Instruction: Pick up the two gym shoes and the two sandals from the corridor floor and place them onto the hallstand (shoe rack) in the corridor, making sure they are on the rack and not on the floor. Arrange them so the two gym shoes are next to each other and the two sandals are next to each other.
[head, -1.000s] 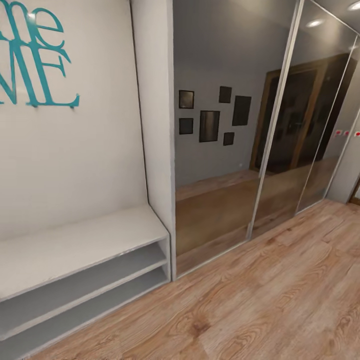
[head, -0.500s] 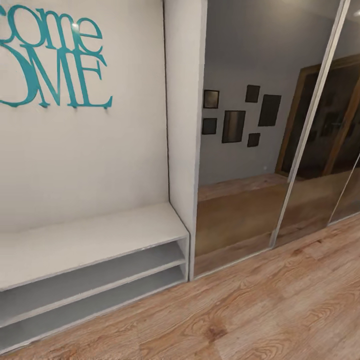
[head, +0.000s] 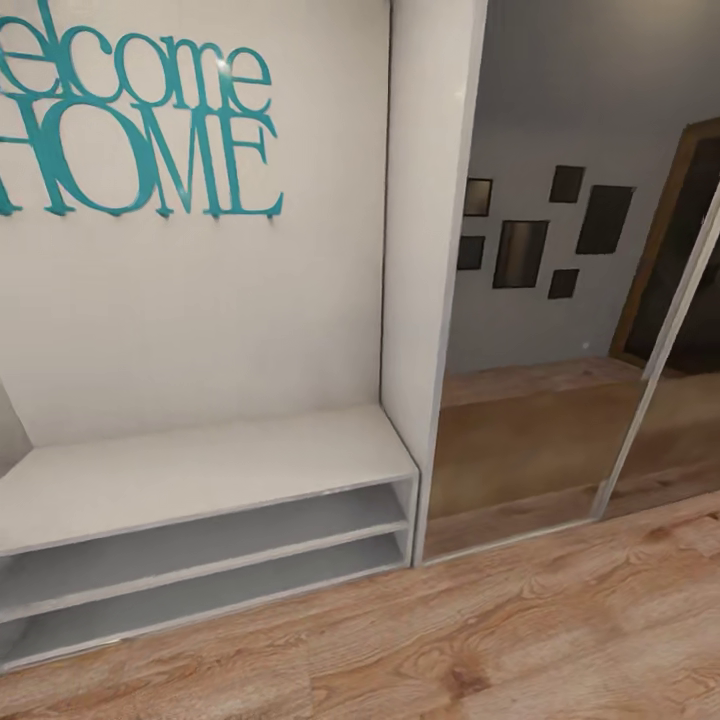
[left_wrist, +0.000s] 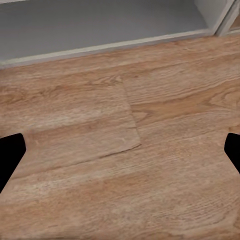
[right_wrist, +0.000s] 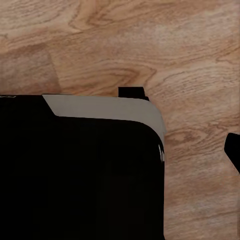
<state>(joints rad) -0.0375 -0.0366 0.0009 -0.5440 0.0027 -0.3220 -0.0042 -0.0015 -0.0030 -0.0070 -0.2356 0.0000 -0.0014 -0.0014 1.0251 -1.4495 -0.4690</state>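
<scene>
The hallstand (head: 200, 470) stands against the white wall, a low white bench with two bare open shelf tiers (head: 200, 535) under its flat top. Wood-plank corridor floor (head: 520, 640) runs in front of it. The gym shoes and the sandals are out of view. My left gripper (left_wrist: 120, 155) hangs open over bare floor (left_wrist: 150, 150), its black fingertips (left_wrist: 7, 160) at the picture's two sides, and the rack's lowest shelf (left_wrist: 100, 22) lies just beyond. My right gripper (right_wrist: 120, 155) is over floor too, with one fingertip (right_wrist: 234, 150) far out at the edge, so it reads as open.
A tall white panel (head: 430, 250) closes the rack's right end. Mirrored sliding doors (head: 530, 420) continue rightward along the wall. Teal lettering (head: 130, 140) hangs above the bench. My own black base (right_wrist: 75, 175) sits close under the right wrist.
The whole head view has swung left: the rack, panel and lettering have slid rightward in the picture and more of the bench shows. That is camera motion; no object has moved.
</scene>
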